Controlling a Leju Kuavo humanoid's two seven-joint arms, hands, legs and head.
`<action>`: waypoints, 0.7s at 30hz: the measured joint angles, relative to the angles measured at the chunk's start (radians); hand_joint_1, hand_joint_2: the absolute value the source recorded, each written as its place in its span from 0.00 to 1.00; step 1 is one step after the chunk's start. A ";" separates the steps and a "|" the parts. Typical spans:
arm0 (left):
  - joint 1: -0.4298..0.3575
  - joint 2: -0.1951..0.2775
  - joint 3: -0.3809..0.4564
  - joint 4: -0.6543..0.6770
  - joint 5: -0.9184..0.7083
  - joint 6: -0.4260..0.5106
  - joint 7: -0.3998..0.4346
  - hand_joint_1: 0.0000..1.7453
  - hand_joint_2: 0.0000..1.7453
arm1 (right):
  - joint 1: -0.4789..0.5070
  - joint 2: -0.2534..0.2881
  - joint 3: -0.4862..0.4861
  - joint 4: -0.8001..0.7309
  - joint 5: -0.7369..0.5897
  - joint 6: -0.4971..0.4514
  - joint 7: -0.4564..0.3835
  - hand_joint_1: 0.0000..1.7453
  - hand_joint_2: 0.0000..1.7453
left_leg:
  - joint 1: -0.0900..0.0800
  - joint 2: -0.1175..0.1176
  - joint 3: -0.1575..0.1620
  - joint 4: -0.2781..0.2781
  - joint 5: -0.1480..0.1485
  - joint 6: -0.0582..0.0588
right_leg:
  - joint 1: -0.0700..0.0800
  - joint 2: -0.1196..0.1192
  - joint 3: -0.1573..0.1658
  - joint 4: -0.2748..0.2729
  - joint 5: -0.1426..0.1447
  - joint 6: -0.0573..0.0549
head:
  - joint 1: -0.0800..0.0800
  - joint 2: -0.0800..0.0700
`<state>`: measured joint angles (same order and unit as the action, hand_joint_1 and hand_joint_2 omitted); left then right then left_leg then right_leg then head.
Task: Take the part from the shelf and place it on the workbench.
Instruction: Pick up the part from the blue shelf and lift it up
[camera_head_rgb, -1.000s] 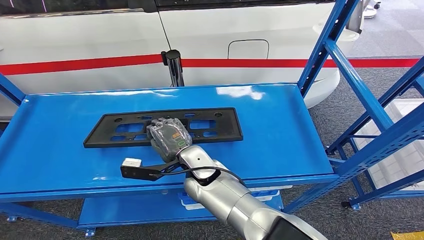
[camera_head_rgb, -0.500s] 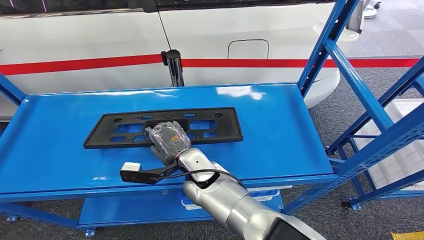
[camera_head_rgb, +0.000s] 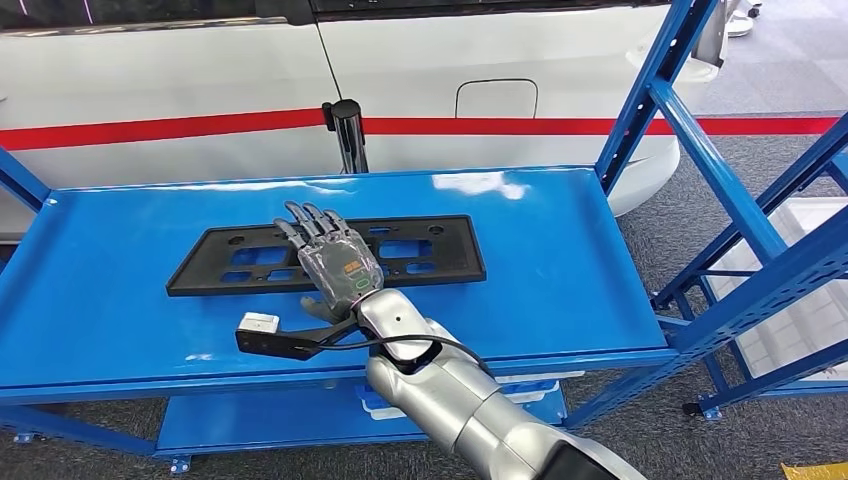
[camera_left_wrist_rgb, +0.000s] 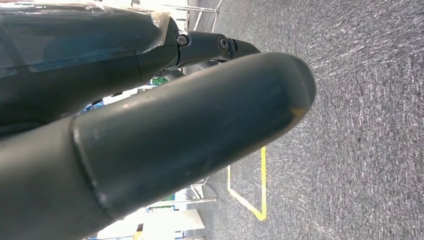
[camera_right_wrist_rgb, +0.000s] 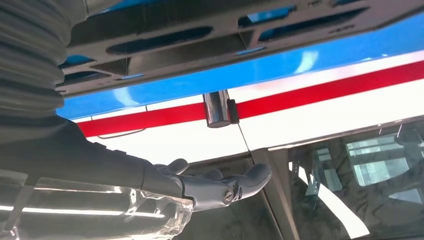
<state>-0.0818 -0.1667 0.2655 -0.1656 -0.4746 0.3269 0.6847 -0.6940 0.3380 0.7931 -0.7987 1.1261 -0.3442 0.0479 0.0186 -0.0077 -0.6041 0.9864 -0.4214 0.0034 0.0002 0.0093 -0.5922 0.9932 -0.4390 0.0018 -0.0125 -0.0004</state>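
The part (camera_head_rgb: 325, 254), a flat black frame with cut-out windows, lies flat on the blue tabletop (camera_head_rgb: 560, 270), its left end reaching well out to the left of the right hand (camera_head_rgb: 335, 262) and its right end to the hand's right. The hand is released: its fingers (camera_head_rgb: 300, 218) are spread and stretched forward above the middle of the part, holding nothing. In the right wrist view the fingers (camera_right_wrist_rgb: 220, 187) stand extended with open air between them and the part (camera_right_wrist_rgb: 200, 35), so the hand looks to be apart from it, though the head view alone cannot settle whether the palm brushes it. Just nearer than the hand, by the wrist, a small white block (camera_head_rgb: 258, 322) on a black bracket juts to the hand's left over the tabletop's front edge. Beyond the hand, past the far rim, stands a white vehicle side with a red stripe (camera_head_rgb: 520, 126). To the hand's right rise the blue uprights of a rack (camera_head_rgb: 690, 130).

The left hand shows plainly in the left wrist view, its fingers extended over the carpeted floor, holding nothing.

Judging by this, the placing seems done and the step in hand is the letting-go. The next move calls for drawing the right hand straight up and back, fingers kept spread, so nothing hooks a window and drags the part.
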 joint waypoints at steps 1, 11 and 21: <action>0.000 0.000 0.000 0.000 0.000 0.000 0.000 0.00 0.00 | 0.002 0.000 -0.004 -0.006 0.001 0.001 -0.002 0.00 1.00 | 0.000 0.000 0.000 0.000 0.000 0.000 | 0.000 0.000 0.000 0.000 0.000 0.000 | 0.000 0.000; 0.000 0.000 0.018 -0.001 -0.003 0.002 -0.002 0.00 0.00 | 0.010 0.000 -0.022 -0.031 0.101 0.006 -0.004 0.00 1.00 | 0.000 0.000 0.000 0.000 0.000 0.000 | 0.000 0.000 0.000 0.000 0.000 0.000 | 0.000 0.000; 0.000 -0.002 0.040 -0.001 -0.008 0.006 -0.009 0.00 0.00 | 0.003 0.000 -0.002 0.055 0.053 0.011 0.033 0.00 1.00 | 0.000 0.000 0.000 0.000 0.000 0.000 | 0.000 0.000 0.000 0.000 0.000 0.000 | 0.000 0.000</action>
<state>-0.0817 -0.1685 0.3053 -0.1667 -0.4829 0.3334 0.6761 -0.6910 0.3380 0.7916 -0.7434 1.1794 -0.3327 0.0808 0.0186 -0.0078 -0.6042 0.9864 -0.4214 0.0034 0.0001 0.0093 -0.5920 0.9932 -0.4390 0.0018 -0.0126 -0.0004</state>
